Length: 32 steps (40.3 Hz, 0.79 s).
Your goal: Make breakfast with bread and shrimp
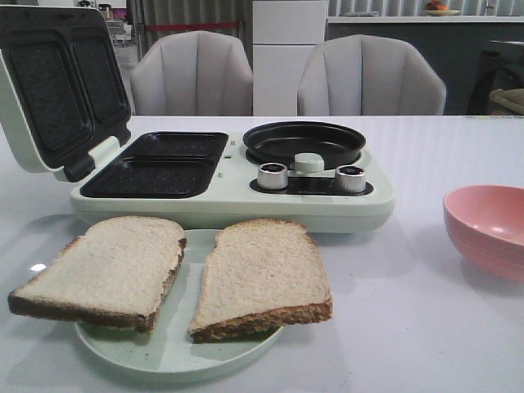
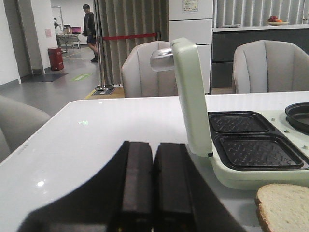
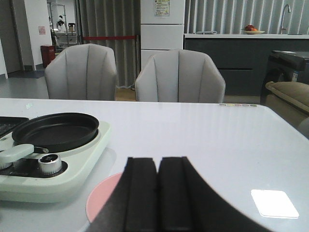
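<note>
Two pale bread slices with brown crust, the left one (image 1: 102,268) and the right one (image 1: 260,274), lie side by side on a pale green plate (image 1: 176,350) at the table's front. A corner of the left slice shows in the left wrist view (image 2: 285,205). No shrimp is in view. My left gripper (image 2: 153,150) is shut and empty, level and well above the table, left of the breakfast maker. My right gripper (image 3: 158,163) is shut and empty, level and well above the table, near the pink bowl (image 3: 104,198). Neither gripper shows in the front view.
A pale green breakfast maker (image 1: 229,201) stands behind the plate, its lid (image 1: 57,82) open upright, two black grill wells (image 1: 160,164), a round black pan (image 1: 304,142) and two silver knobs (image 1: 273,175). A pink bowl (image 1: 489,229) sits at the right. Two grey chairs stand behind the table.
</note>
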Available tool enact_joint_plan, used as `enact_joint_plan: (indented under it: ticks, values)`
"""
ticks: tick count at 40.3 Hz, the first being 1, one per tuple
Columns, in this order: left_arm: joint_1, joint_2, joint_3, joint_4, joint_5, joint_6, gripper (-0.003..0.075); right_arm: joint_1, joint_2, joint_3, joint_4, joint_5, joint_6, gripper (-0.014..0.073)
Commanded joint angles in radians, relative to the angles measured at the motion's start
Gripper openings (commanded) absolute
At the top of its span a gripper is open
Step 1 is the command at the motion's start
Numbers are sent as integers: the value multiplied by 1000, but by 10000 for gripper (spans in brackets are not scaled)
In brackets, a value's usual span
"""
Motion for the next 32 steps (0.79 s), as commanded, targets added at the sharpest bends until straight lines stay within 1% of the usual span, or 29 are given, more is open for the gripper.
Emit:
enact_joint_plan:
  ticks: [1, 18, 22, 25, 32]
  values:
    - [-6, -20, 6, -7, -96, 0, 100, 1, -22, -19, 5, -86, -2, 35]
    - [-6, -20, 6, 5, -98, 5, 99, 1, -22, -19, 5, -86, -2, 35]
    - [-6, -20, 6, 58, -135, 5, 99, 1, -22, -19, 5, -86, -2, 35]
    - [-6, -20, 6, 58, -168, 5, 100, 1, -22, -19, 5, -86, -2, 35]
    - [-6, -20, 6, 58, -176, 5, 100, 1, -22, -19, 5, -103, -2, 35]
